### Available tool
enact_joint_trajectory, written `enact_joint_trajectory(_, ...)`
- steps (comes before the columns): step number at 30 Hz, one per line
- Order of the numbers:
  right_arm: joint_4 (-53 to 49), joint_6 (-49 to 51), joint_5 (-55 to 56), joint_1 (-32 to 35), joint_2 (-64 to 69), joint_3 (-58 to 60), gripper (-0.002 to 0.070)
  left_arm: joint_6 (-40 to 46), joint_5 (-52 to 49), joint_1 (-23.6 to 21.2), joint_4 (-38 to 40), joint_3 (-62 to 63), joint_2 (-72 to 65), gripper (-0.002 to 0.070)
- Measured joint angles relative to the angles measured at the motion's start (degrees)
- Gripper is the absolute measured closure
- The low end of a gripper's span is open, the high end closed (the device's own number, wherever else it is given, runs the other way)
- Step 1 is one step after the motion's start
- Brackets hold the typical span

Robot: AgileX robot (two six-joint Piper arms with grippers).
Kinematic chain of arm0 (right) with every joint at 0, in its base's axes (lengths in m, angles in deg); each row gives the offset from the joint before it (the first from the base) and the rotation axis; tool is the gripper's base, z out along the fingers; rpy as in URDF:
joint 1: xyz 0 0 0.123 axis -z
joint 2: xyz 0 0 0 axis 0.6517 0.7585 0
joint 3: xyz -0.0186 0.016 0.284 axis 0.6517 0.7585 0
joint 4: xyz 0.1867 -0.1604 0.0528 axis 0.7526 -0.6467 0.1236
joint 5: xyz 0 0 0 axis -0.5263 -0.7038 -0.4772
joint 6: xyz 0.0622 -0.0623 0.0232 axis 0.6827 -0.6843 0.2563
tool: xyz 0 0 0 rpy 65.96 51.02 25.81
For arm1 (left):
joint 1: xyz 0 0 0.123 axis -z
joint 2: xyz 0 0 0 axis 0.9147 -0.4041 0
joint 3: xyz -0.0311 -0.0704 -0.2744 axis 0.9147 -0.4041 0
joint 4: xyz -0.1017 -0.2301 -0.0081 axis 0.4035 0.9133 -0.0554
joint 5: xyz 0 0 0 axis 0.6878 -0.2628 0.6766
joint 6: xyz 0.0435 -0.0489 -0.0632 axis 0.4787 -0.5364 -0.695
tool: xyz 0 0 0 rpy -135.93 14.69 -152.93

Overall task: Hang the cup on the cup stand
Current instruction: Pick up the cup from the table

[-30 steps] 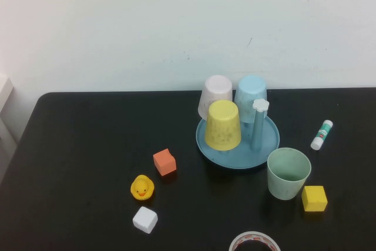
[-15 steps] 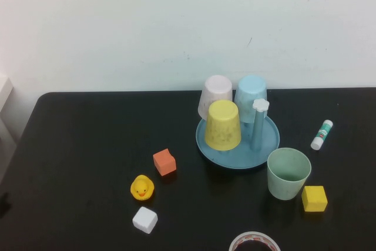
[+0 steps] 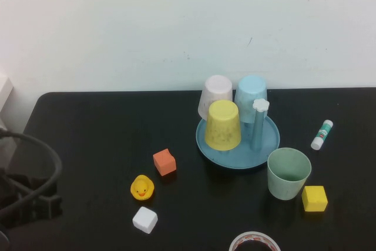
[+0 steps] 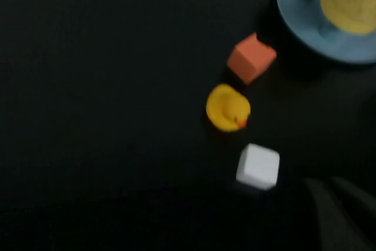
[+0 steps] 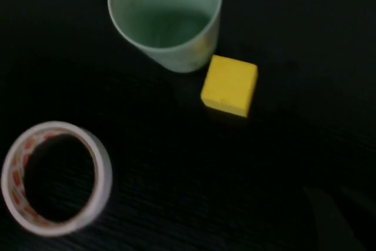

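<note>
A: What differs from a second ago?
B: The left arm (image 3: pixel 29 186), with its looping black cable, now juts in over the table's (image 3: pixel 94 127) near-left corner; earlier that corner lay bare

High view: bright, even light, white wall (image 3: pixel 176 27) washed out, soft short shadows under objs on black table (image 3: pixel 94 133). Both wrist views dim and underexposed. Left wrist pic motion-blurred, esp. rubber duck (image 4: pixel 228 107). Tape roll (image 5: pixel 56 178) slightly soft.
</note>
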Motion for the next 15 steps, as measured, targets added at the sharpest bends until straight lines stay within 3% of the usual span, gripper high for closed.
enact_joint_trajectory(8,10.42,-8.61,0.57,-0.29,13.68,-8.55,0.0367,8.0,-3.21,0.0,4.7,0.0,-1.0,0.0676)
enact_joint_trajectory(15,18.68,-21.69,2.28,-6.21,22.69,-16.33,0.0323,20.8,-4.4,0.0,16.06,0.0,-1.0,0.0676)
